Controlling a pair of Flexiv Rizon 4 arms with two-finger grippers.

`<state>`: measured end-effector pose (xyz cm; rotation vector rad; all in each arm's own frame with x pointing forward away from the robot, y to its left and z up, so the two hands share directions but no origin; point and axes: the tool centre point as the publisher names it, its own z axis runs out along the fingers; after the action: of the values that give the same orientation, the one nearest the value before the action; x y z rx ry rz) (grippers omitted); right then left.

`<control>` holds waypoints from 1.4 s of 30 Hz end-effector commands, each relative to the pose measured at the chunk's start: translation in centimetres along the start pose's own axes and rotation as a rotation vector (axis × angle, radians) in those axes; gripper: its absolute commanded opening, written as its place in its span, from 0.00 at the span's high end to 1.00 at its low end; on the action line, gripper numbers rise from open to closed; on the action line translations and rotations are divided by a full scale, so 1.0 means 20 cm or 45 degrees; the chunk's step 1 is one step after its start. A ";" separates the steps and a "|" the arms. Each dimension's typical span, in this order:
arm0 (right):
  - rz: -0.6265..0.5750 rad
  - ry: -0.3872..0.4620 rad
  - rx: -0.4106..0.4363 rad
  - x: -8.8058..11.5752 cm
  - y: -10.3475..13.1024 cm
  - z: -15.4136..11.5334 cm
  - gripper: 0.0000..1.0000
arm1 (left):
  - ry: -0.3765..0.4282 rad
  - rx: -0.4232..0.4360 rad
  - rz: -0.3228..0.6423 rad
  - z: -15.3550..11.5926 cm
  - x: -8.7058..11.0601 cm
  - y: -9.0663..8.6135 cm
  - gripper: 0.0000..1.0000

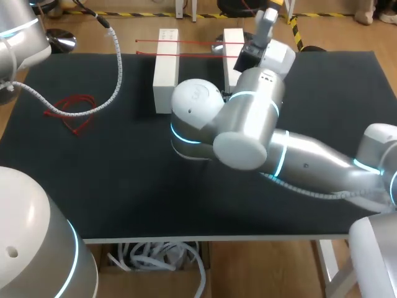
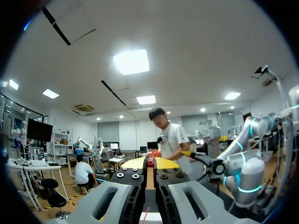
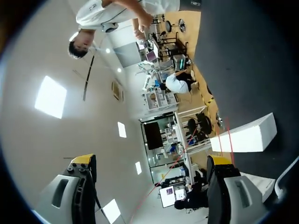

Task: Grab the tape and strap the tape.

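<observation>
Two white blocks [image 1: 165, 71] found on black mat [image 1: 111, 180], bridged by two taut red tape strands [image 1: 198, 41]. Loose red tape [image 1: 74, 110] logged well apart, toward mat's left edge. Right gripper [image 3: 152, 161] recorded spread wide, empty, near blocks. Left gripper [image 2: 150, 163] recorded raised above table, fingers nearly together, unidentified red sliver between tips.

Thin red tape [image 1: 74, 112] lies loosely tangled at the table's [image 1: 124, 186] left, and two red strands [image 1: 198, 41] stretch taut across two white blocks [image 1: 165, 74].
</observation>
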<state>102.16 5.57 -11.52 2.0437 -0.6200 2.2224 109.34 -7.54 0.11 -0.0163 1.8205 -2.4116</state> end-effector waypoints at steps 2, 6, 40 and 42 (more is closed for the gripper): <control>-0.014 -0.130 0.077 -0.01 0.08 0.04 0.00 | 0.004 0.001 0.001 0.00 0.00 0.00 1.00; -0.016 -0.091 0.079 -0.01 0.10 0.09 0.00 | 0.004 0.001 0.001 0.00 0.00 0.00 1.00; 0.079 0.015 0.122 0.00 -0.04 0.23 0.00 | 0.004 0.001 0.001 0.00 0.00 0.00 1.00; 0.085 0.031 0.099 0.01 -0.03 0.25 0.00 | 0.004 0.001 0.001 0.00 0.00 0.00 1.00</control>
<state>106.22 3.82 -11.00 2.0880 -0.5782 2.3562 109.35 -7.53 0.12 -0.0162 1.8203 -2.4115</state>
